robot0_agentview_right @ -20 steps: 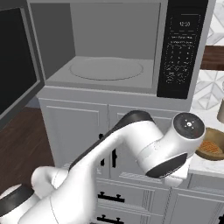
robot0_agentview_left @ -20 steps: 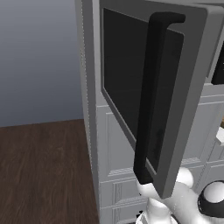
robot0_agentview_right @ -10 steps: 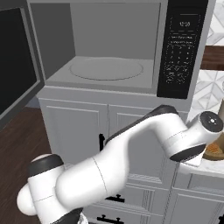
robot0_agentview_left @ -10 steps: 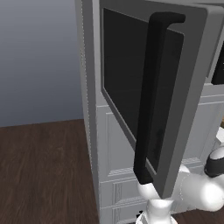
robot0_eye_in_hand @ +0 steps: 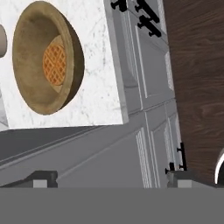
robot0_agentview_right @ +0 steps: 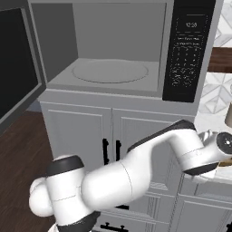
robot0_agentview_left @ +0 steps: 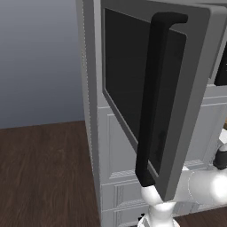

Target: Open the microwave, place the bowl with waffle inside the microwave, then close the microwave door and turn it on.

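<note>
A: where's the bowl (robot0_eye_in_hand: pixel 46 63) at?
B: on the white marble counter (robot0_eye_in_hand: pixel 98 83), waffle (robot0_eye_in_hand: pixel 54 65) inside. Microwave (robot0_agentview_right: pixel 118 50) door (robot0_agentview_left: pixel 164 93) hangs open, just the turntable (robot0_agentview_right: pixel 110 71) inside. Gripper (robot0_eye_in_hand: pixel 111 178) spread wide, holding nothing.
</note>
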Robot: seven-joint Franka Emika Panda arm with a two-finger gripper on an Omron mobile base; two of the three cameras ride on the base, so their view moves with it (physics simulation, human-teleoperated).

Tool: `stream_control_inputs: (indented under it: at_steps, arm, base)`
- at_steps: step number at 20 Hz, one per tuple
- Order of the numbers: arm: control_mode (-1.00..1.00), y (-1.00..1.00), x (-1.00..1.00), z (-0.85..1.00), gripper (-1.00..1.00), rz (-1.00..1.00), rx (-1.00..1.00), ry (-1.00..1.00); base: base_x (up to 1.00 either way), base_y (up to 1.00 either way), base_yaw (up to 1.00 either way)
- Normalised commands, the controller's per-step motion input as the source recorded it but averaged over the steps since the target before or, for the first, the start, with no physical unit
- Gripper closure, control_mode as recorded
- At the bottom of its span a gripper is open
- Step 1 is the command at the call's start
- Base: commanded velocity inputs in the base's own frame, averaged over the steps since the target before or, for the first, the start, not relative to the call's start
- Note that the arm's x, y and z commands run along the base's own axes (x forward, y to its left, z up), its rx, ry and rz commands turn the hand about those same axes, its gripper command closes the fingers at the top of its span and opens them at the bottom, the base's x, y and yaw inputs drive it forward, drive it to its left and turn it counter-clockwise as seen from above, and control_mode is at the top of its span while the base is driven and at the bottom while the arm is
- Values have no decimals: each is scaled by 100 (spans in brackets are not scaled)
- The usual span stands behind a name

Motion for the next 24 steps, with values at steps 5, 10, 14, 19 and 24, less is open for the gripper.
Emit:
stream_control_inputs:
  at_steps: [5, 10, 14, 19, 24]
  arm:
    - [-100, -47, 22, -4, -100, 4, 1, -13]
    - [-100, -24, 48, -34, -100, 6, 0, -3]
    - [-100, -10, 38, -36, -100, 4, 0, 0]
    - [-100, -18, 28, -26, -100, 2, 0, 0]
    - [-100, -28, 39, -23, -100, 0, 0, 0]
  base:
    - [0, 0, 0]
    - [0, 0, 0]
    - [0, 0, 0]
    - [0, 0, 0]
    - [0, 0, 0]
